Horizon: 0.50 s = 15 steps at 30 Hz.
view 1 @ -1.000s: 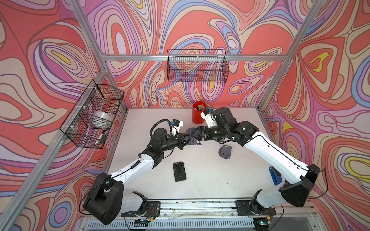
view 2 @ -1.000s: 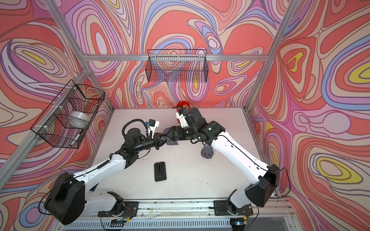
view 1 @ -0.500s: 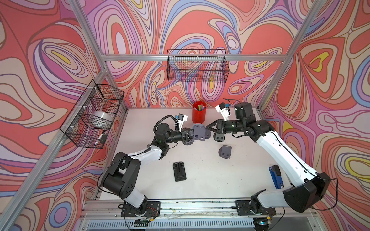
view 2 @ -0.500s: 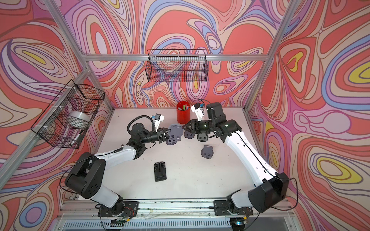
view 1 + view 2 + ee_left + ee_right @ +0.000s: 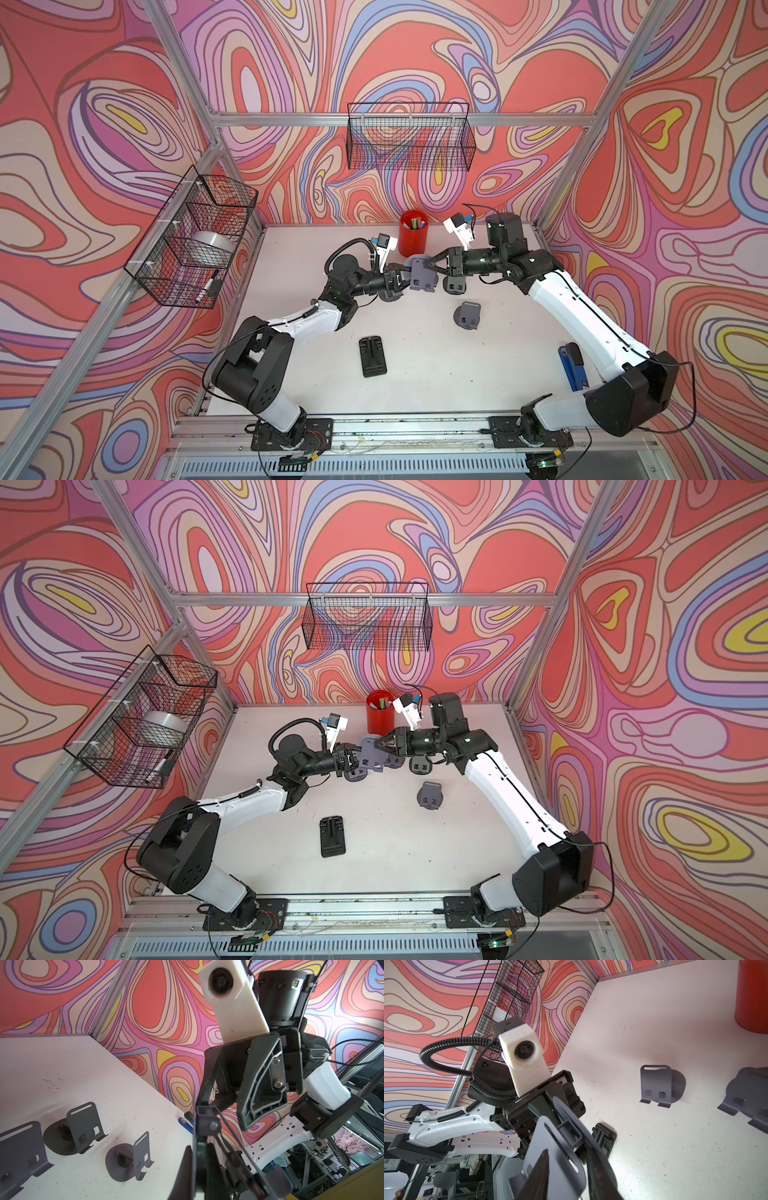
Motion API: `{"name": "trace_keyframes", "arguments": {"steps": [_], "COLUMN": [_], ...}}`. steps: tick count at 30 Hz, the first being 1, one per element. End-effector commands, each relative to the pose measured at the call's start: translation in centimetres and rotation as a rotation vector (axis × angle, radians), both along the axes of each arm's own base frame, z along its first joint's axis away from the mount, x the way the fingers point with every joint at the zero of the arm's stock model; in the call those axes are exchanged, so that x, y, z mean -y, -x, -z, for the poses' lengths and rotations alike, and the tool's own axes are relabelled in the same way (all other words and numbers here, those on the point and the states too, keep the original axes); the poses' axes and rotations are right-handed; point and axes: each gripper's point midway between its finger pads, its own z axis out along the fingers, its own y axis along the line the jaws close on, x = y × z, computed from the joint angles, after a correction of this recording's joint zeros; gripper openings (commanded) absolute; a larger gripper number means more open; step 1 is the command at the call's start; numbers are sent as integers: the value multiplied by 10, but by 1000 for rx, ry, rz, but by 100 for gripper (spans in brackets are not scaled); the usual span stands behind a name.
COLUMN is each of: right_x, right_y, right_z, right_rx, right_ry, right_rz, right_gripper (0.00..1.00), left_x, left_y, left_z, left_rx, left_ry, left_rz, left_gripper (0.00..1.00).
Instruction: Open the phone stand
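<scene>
We saw the left gripper clamped on the grey phone stand and the right gripper closing on it, near the worktop's rear edge.

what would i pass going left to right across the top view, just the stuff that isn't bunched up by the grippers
side wire basket → flat black stand → red cup → open grey stand → blue item

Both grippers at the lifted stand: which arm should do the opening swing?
Right, probably. The right gripper is closing on the back plate of the phone stand, the part that hinges; the left gripper is clamped on its round base, better used as the anchor.
</scene>
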Motion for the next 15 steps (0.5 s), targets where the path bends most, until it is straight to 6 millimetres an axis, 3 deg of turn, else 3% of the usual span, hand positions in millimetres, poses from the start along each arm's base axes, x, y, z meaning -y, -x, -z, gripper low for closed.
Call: {"name": "trace_keyframes", "arguments": {"steps": [1, 12, 15], "right_x": [0, -3, -3], "right_y": [6, 15, 17], "right_z": [-8, -8, -8], "right_rx": [31, 106, 138], "right_ry": [-28, -19, -7], "right_rz": [-27, -117, -133], "right_gripper": [33, 20, 12], "left_x": [3, 6, 5], "left_y": [3, -3, -2], "left_z": [-13, 10, 13], "left_rx": [61, -51, -72], "left_ry": [39, -76, -119], "left_rz": [16, 9, 4], "left_gripper": [0, 0, 0]}}
